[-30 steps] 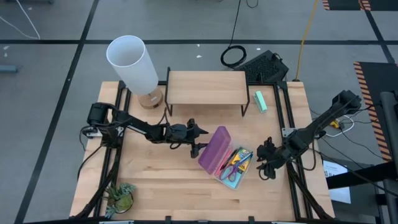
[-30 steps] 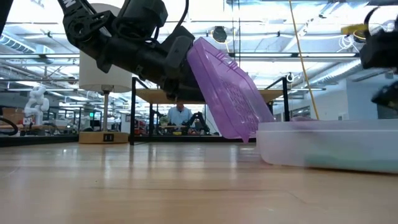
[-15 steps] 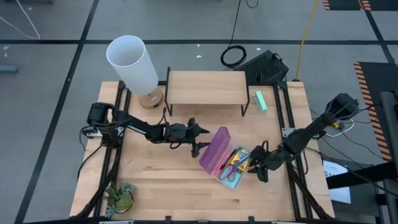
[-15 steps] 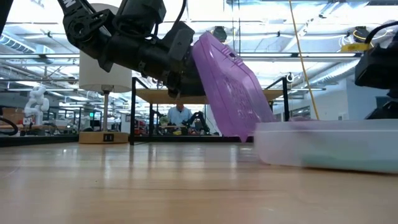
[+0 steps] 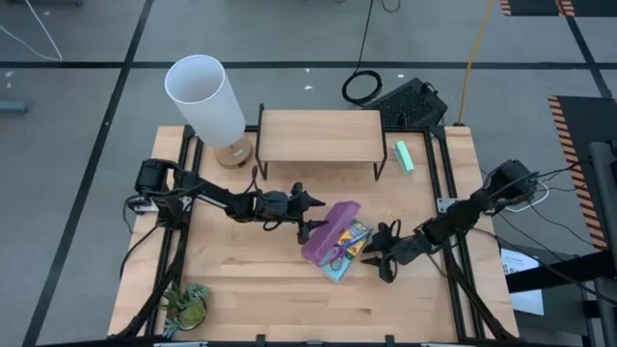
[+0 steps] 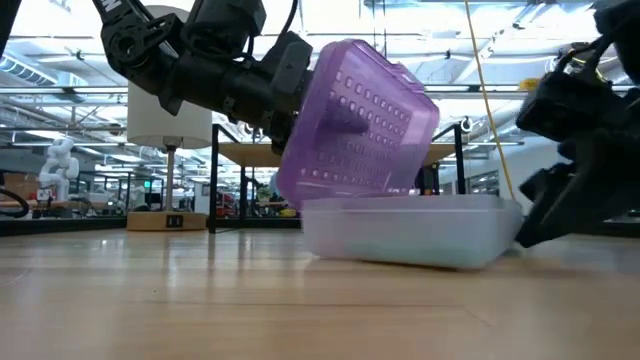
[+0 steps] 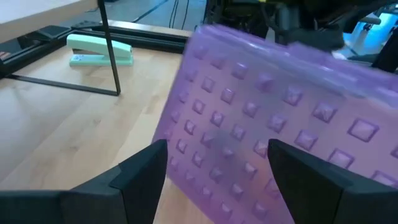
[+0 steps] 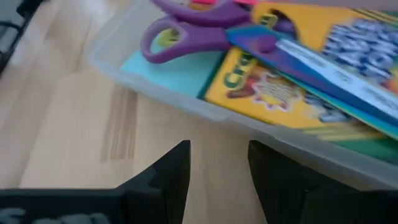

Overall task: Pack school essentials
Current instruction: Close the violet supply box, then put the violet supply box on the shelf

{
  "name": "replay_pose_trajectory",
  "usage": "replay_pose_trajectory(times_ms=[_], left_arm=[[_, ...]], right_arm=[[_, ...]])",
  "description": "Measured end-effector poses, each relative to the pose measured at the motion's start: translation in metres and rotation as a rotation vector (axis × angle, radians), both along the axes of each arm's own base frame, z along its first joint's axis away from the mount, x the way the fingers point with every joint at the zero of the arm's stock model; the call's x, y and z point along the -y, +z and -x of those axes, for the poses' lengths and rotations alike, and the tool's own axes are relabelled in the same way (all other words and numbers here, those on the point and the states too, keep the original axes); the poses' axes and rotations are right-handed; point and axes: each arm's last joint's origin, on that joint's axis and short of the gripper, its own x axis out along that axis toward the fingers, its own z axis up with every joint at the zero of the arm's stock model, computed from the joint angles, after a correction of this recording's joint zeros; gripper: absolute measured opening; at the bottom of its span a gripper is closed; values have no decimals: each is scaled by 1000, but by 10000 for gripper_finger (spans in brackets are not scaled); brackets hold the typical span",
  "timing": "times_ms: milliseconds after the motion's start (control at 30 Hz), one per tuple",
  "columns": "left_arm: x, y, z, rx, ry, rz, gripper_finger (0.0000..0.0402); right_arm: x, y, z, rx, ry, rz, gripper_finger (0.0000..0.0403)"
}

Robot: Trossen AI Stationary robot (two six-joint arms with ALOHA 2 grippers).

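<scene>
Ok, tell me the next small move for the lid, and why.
Probably the right tool should keep pushing the clear case left, so the purple lid tips shut against the left tool. The lid is tilted and only partly over the case, with the scissors and crayon box already inside. The right tool is at the case's right side, pushing it toward the left tool.

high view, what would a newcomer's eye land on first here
The purple lid at table centre, tipped half over its clear case, with the left tool at its edge. Inside lie scissors on a crayon box, and the right tool is at the case's right side.
</scene>
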Motion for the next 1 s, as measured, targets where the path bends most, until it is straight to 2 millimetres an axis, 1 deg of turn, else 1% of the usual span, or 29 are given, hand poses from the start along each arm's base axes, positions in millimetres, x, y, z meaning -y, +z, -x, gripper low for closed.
replay_pose_trajectory(times_ms=[67, 133, 200, 300, 433, 533, 633, 733, 800, 867, 1000], left_arm=[[0, 0, 0, 2, 0, 0, 282], [0, 0, 0, 3, 0, 0, 282], [0, 0, 0, 3, 0, 1, 282], [0, 0, 0, 4, 0, 2, 282], [0, 0, 0, 0, 1, 4, 282], [0, 0, 0, 1, 1, 5, 282], [0, 0, 0, 2, 1, 5, 282], [0, 0, 0, 2, 1, 6, 282], [0, 0, 0, 2, 3, 12, 282], [0, 0, 0, 2, 5, 23, 282], [0, -1, 0, -10, 6, 25, 282]], right_arm=[[-3, 2, -11, 23, 10, 47, 155], [-5, 5, -22, 61, -27, 75, 155], [-8, 9, -29, 81, -26, 97, 155], [-13, 16, -32, 106, 53, 120, 155], [-18, 30, -29, 157, 152, 102, 155], [-18, 43, -27, 216, 181, 122, 155], [-11, 55, -28, 274, 137, 203, 155], [2, 60, -31, 298, 13, 296, 155], [13, 55, -34, 256, -75, 311, 155], [21, 45, -38, 196, -131, 306, 155], [25, 25, -43, 121, -190, 261, 155]])
